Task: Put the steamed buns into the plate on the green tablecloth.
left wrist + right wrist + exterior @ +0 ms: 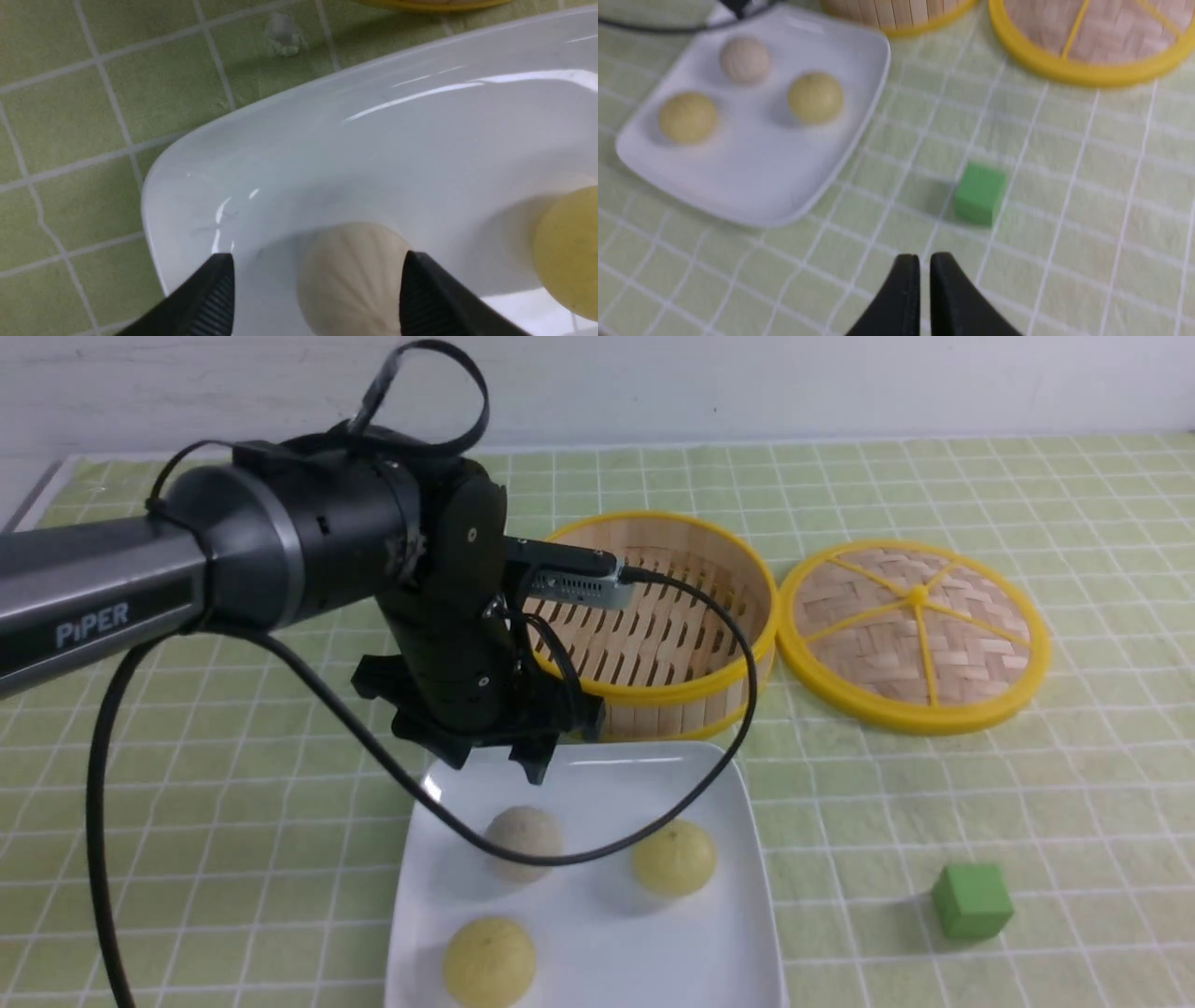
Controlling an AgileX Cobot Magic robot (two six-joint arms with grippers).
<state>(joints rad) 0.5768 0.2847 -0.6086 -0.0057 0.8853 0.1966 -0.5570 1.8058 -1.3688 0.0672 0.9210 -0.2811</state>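
All three steamed buns lie in the white square plate on the green tablecloth: an off-white bun and two pale yellow buns. My left gripper hangs open just above the plate's far edge. In the left wrist view its fingers stand on either side of the off-white bun, apart from it. My right gripper is shut on nothing, above bare cloth, and does not show in the front view.
An empty bamboo steamer stands behind the plate, with its woven lid lying to the right. A green cube sits on the cloth right of the plate. The left arm's black cable loops over the plate.
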